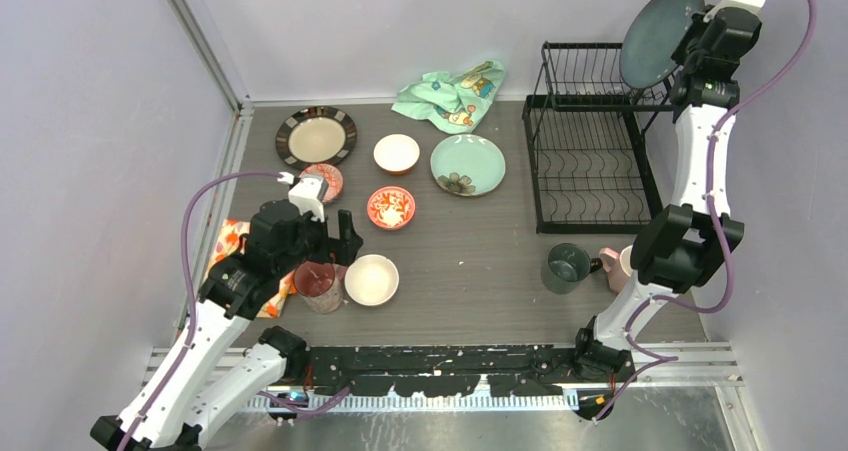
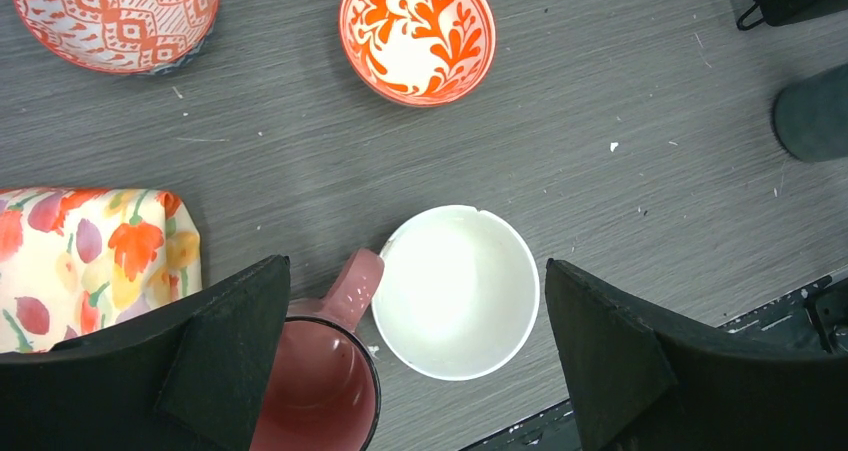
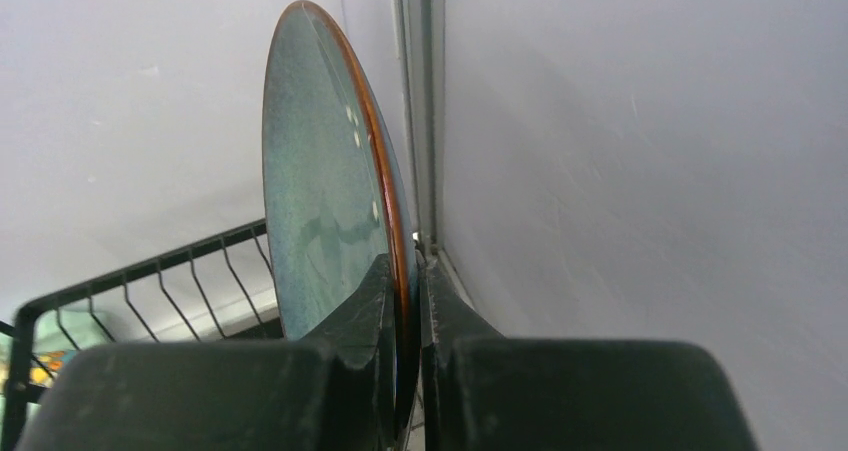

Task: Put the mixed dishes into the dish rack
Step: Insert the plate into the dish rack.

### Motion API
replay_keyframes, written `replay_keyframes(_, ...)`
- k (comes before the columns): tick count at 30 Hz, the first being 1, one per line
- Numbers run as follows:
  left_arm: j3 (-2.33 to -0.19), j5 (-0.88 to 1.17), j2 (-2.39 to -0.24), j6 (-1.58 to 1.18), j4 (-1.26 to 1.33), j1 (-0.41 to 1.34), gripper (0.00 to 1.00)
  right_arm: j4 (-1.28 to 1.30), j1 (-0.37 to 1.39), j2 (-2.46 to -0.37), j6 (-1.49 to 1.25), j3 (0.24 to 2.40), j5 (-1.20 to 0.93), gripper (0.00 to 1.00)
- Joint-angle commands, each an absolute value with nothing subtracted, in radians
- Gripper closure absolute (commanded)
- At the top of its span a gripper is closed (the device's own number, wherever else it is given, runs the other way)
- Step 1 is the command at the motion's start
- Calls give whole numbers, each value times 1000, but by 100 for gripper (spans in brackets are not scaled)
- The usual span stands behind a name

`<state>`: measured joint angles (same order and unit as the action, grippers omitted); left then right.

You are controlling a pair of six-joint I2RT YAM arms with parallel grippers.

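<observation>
My right gripper is shut on the rim of the dark blue-green plate, holding it on edge high over the back right of the black dish rack. My left gripper hangs open above a pink cup and a white bowl, which stand side by side. A red patterned bowl, another patterned bowl, a second white bowl, the dark-rimmed beige plate and the pale green plate lie on the table. A dark green cup stands near the right arm.
A mint cartoon-print cloth lies at the back beside the rack. An orange floral cloth lies under the left arm. A second pink cup sits partly hidden behind the right arm. Walls close in on three sides.
</observation>
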<state>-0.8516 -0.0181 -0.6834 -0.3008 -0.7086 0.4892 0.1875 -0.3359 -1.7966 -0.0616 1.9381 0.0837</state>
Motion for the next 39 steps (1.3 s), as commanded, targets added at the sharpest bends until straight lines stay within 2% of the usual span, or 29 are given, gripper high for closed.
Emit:
replay_keyframes(1,-853,-30,-682,-277,-686,492,0,-86,-337,-1739,79,1993,49,99)
replay_keyframes(6,-853,-27,-691,-278,-684,492,0,-180,-336,-1725,179,1928,-34,99)
replay_keyframes(18,-851,-28,-702,-276,-685,492,0,-202,-336,-1750,301,1911,-74,99)
replay_keyframes(33,-848,-41,-690,-272,-687,492,0,-248,-337,-1710,376,1756,-29,99)
replay_keyframes(39,-847,-40,-693,-272,-685,492,0,-287,-338,-1691,355,1759,30,99)
